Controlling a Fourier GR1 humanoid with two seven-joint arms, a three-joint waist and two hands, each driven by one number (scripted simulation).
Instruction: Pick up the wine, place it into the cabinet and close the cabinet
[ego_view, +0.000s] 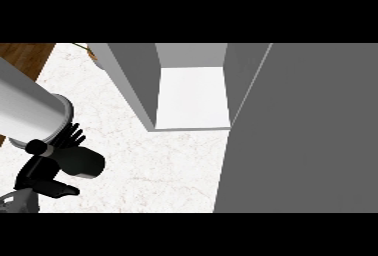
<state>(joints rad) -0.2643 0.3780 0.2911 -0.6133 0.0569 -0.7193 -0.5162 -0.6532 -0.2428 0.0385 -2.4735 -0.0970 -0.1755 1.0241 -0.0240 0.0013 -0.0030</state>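
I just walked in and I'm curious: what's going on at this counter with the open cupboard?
A robot is meant to put wine into the cabinet and close it. The cabinet stands open, its grey door swung out at the right, and no bottle shows inside. Only the robot's left hand is in view, low at the left over the marbled counter, apart from the cabinet. The dark wine bottle is at that hand, outside the cabinet, so the job is not done yet.
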